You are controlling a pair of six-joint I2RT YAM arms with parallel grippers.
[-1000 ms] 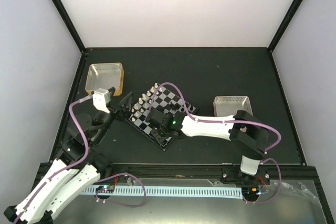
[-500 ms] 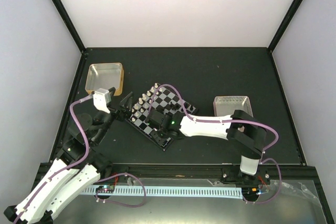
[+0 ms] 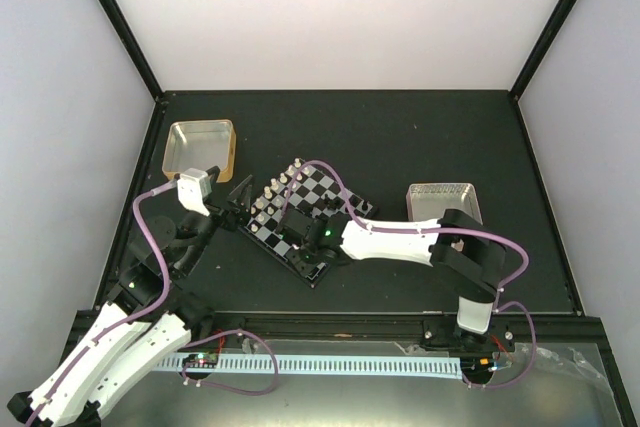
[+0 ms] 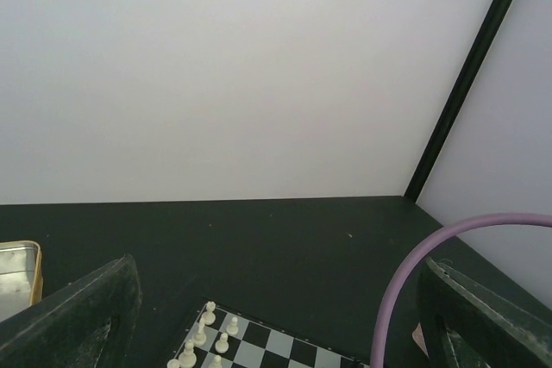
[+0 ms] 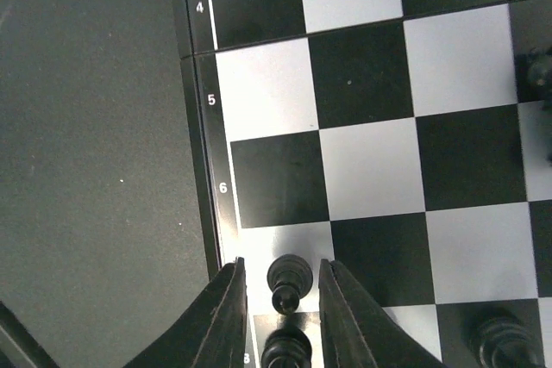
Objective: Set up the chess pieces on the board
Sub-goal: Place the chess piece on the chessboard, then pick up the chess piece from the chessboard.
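The only writing I can make out is the small white rank numbers down the dark rim of the board (image 5: pixel 207 140), seen from the right wrist: 4, 5 and 6, one beside each row. A finger (image 5: pixel 226 316) of the right gripper (image 5: pixel 280 275) covers the next number. Below it, at the picture's edge, is what looks like an 8.

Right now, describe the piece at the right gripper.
On the board, find the numbered rim. Just past the 6, a black pawn stands on the white edge square. Unlike its black neighbour, it sits between the fingers of the right gripper.
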